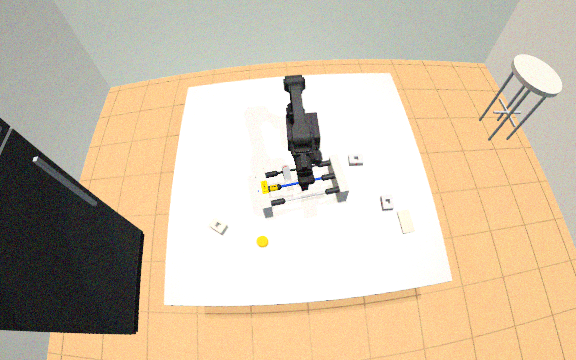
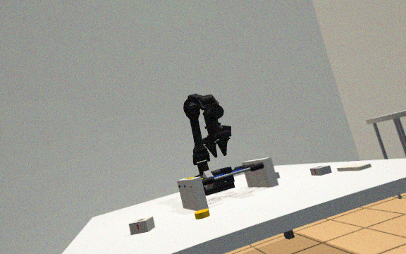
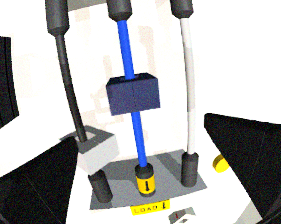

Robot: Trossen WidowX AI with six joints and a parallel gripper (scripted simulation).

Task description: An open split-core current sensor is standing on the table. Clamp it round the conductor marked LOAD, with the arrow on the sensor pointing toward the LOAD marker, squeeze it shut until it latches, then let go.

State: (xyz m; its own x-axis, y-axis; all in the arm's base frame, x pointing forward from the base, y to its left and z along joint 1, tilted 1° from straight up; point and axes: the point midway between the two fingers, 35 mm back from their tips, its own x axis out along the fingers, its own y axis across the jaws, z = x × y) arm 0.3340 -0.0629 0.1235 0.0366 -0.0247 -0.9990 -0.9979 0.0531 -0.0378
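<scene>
The dark blue current sensor (image 3: 133, 95) sits round the blue conductor (image 3: 140, 140) (image 1: 289, 184) (image 2: 236, 171), about midway along it. No open gap shows; its latch and arrow cannot be made out, and the arm hides it in the top view. The yellow LOAD label (image 3: 150, 207) (image 1: 264, 187) is on the end block at that conductor's near end in the wrist view, beside a yellow band (image 3: 146, 185) with an arrow. My gripper (image 3: 141, 132) (image 2: 220, 155) is open and empty, above the conductors, its fingers wide apart to either side of the sensor in the wrist view.
A grey block (image 3: 98, 150) (image 1: 286, 172) sits round the black conductor; a white conductor (image 3: 191, 95) runs opposite. End blocks (image 2: 193, 194) (image 2: 263, 174) hold them. A yellow disc (image 1: 262, 241) (image 2: 201, 214), small boxes (image 1: 355, 160) (image 1: 386, 202) (image 1: 218, 226) and a flat plate (image 1: 405, 221) lie around.
</scene>
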